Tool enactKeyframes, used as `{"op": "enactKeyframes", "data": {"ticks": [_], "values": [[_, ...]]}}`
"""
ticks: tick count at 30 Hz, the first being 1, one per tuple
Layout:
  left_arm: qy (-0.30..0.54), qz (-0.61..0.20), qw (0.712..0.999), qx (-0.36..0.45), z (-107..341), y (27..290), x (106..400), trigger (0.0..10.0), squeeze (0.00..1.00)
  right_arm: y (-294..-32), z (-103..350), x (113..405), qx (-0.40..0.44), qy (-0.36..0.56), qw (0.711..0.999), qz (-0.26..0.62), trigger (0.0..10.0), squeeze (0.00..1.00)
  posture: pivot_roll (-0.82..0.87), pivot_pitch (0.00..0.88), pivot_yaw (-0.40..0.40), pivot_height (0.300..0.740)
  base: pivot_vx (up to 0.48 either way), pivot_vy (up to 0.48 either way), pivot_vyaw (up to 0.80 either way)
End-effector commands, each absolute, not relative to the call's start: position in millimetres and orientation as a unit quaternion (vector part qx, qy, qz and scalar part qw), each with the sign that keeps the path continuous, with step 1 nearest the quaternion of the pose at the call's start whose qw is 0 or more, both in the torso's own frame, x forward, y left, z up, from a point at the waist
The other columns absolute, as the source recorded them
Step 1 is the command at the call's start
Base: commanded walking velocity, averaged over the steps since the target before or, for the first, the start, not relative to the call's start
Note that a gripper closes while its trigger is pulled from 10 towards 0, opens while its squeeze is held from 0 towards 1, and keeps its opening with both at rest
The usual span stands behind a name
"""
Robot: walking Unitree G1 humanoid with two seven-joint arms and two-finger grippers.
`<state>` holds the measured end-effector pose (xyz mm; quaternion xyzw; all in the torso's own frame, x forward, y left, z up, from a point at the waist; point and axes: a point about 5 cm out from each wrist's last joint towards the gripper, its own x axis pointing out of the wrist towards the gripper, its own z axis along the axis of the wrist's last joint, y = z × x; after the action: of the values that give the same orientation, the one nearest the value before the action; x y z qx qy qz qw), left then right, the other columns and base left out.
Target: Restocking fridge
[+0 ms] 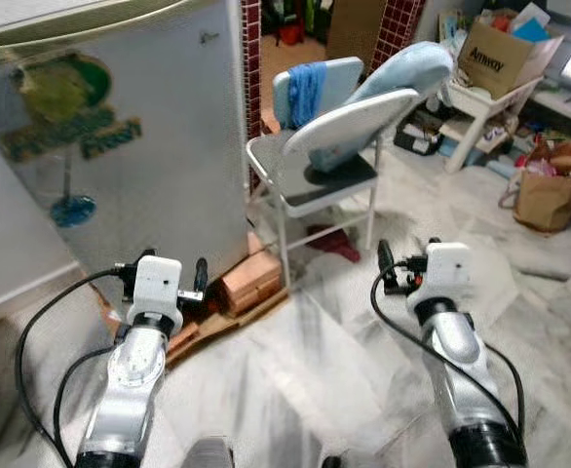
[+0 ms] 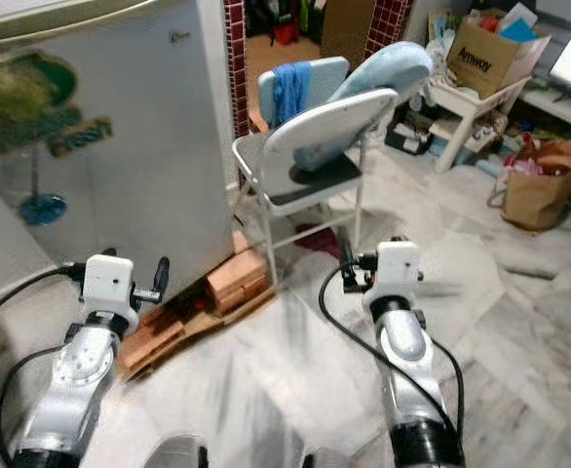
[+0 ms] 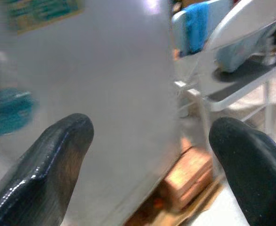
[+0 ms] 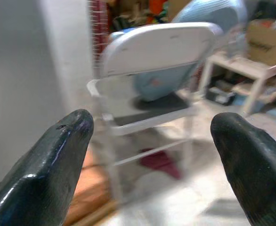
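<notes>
Ahead and to the left, closed fridge [image 1: 120,146], tall and upright, door facing forward. Left hand [image 3: 147,155] nearer it, fingers spread and empty; right hand [image 4: 152,160] likewise open and empty, aimed toward folding chair [image 1: 334,146] beside fridge.

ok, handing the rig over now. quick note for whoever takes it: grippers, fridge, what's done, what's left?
Left gripper: fingers open, empty, raised in front of the fridge, not touching it.
Right gripper: fingers open, empty, raised over the marble floor and pointing toward the folding chair.
Fridge: door shut, sitting on bricks and wood scraps. The chair stands just to its right.
Done: nothing visible; the robot is standing at the fridge.
Left: open the door, fetch the stock, load it. No items to load are identifiable here.
</notes>
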<state>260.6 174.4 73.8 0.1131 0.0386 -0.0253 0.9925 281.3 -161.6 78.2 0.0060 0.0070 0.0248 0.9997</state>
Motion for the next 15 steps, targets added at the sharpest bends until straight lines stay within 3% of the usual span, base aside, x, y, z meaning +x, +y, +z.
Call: {"op": "enactKeyframes", "data": {"ticks": [1, 6, 15], "values": [[0.038, -0.039, 0.992, 0.112, 76.1, 169.7, 260.7, 10.0, 0.00, -166.5, 81.4, 277.8, -0.007, -0.005, 1.000, 0.014, 10.0, 0.00, 0.06, 0.068, 0.022, 0.740, 0.000, 0.469, 0.00], [0.050, -0.038, 0.993, 0.104, 69.8, 167.8, 254.7, 10.0, 0.00, -168.7, 74.4, 268.6, -0.006, 0.013, 1.000, 0.016, 10.0, 0.00, 0.06, 0.073, -0.010, 0.740, 0.000, 0.470, 0.00], [0.047, -0.012, 0.994, 0.100, 72.0, 177.0, 250.6, 10.0, 0.00, -159.4, 84.4, 283.1, 0.005, 0.000, 0.999, 0.046, 10.0, 0.00, 0.09, 0.084, -0.042, 0.740, 0.000, 0.469, -0.70]]}}
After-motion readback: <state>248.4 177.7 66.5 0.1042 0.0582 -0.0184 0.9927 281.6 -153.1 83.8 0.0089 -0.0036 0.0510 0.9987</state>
